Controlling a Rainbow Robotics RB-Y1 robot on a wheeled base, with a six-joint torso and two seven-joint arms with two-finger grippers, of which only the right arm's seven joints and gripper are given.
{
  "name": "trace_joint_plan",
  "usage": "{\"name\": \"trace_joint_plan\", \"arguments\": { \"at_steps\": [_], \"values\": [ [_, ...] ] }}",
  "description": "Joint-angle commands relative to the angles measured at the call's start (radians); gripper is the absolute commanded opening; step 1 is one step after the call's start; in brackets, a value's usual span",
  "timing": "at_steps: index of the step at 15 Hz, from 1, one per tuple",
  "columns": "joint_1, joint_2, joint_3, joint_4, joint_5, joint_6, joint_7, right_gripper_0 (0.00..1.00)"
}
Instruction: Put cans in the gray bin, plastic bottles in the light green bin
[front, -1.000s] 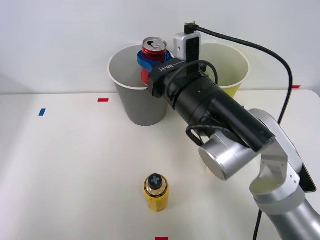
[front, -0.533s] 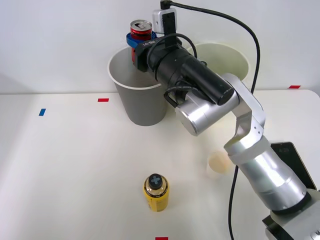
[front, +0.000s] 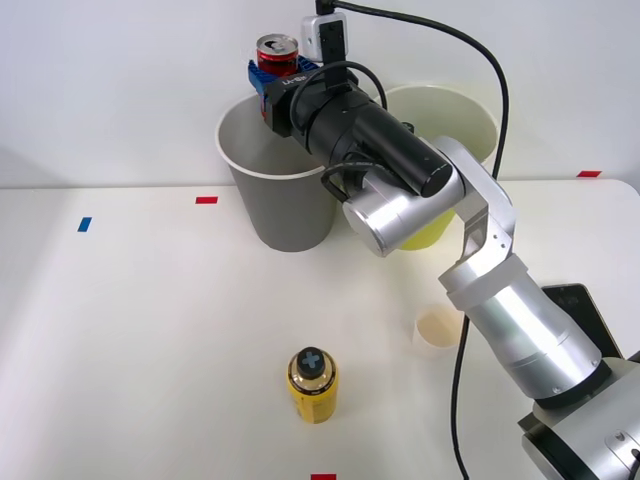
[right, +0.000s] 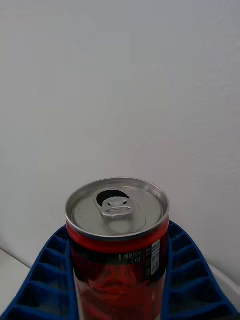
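Front view: the can (front: 277, 55) is held upright in the air above the far rim of the gray bin (front: 278, 205), its silver top facing up. The right gripper (front: 274, 78) clasps it from the sides, blue ribbed fingers (front: 258, 80) closed around the red body just below the top. In the wrist view the can (right: 118, 247) stands between the two fingers (right: 47, 280), which press against it on both sides; its pull tab and open mouth show clearly, with a plain white wall behind.

The black forearm runs from the gripper down and to the right, crossing in front of the green bin (front: 450, 130), which stands just beside the gray bin on its right, the two rims nearly touching. Both bins sit at the far edge of the white table (front: 150, 350).

Nearer the camera, well apart from the bins, the yellow bottle (front: 313, 384) stands upright on the table, black cap with a blue cross on top. A small white cup (front: 437, 331) stands to its right, near the silver arm segment.
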Motion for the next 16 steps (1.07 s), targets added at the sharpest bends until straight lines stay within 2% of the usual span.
{"name": "trace_joint_plan", "arguments": {
  "at_steps": [1, 5, 8, 12, 16],
  "values": [
    [0.001, -0.012, 0.003, 0.000, -0.003, -0.012, -0.008, 1.00],
    [0.029, -0.045, 0.017, -0.006, -0.041, -0.070, -0.017, 1.00],
    [0.135, -0.114, 0.041, -0.061, -0.052, -0.202, -0.022, 1.00],
    [0.366, -0.230, 0.037, -0.377, -0.069, -0.199, -0.045, 1.00],
    [0.581, -0.342, 0.010, -0.626, -0.060, -0.199, -0.045, 1.00]
  ]
}}
